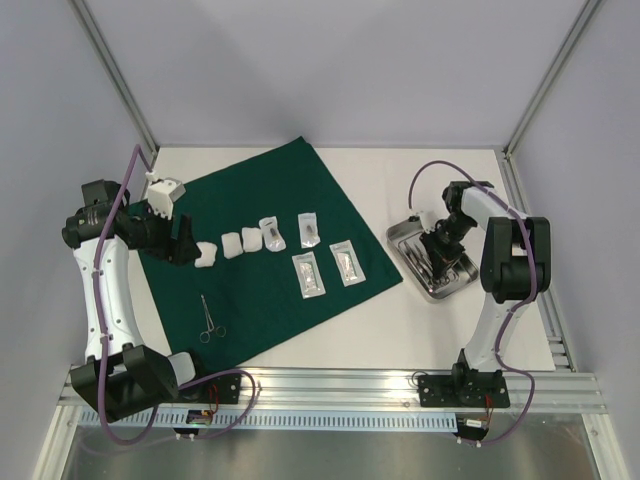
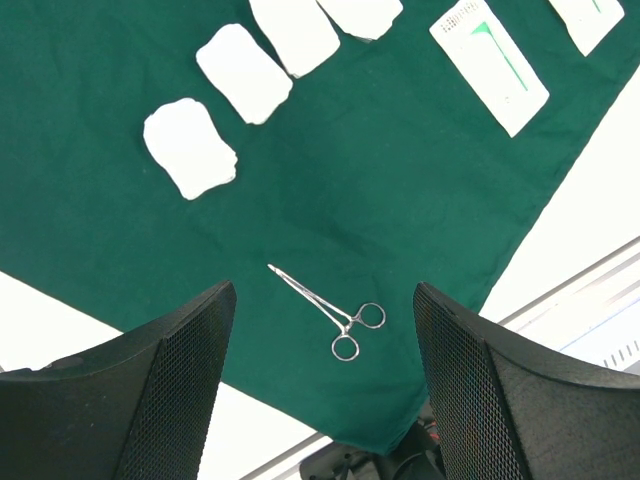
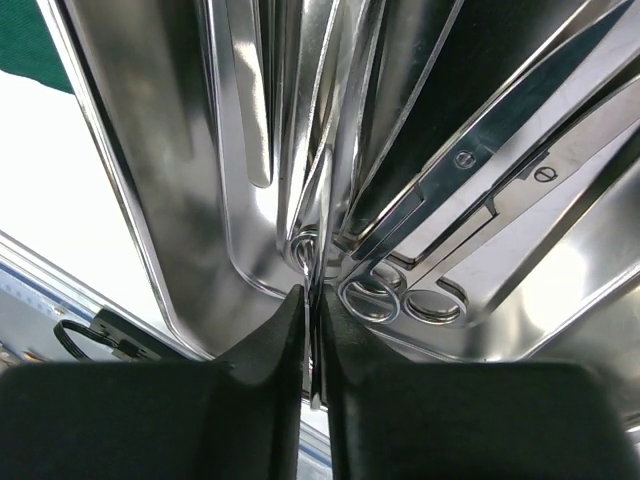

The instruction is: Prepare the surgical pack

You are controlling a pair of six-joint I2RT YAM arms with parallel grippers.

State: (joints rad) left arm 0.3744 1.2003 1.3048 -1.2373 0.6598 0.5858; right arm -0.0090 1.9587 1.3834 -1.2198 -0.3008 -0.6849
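At the left, the left claw [image 2: 322,300] hangs over the near-left part of the green cloth [image 1: 270,190] with its jaws wide apart and nothing in them; the cloth lies flat on the desk [image 1: 440,330], and a pair of forceps [image 2: 330,310] shows on it between the fingers in the wrist view, rings toward the near edge. Further right on the cloth come a row of white gauze pads [image 1: 232,246] and then the clear pouches [image 1: 308,273]. Right of the cloth and apart from it stands the steel tray [image 1: 406,262]. The right claw [image 3: 312,330] is down inside it, jaws pinched together on a thin steel instrument [image 3: 322,220] whose long axis runs straight ahead from the claw along the tray, just beside the ringed scissors [image 3: 470,170]. The right claw is by far the nearer one, so a release looks due, then an empty rise from the tray
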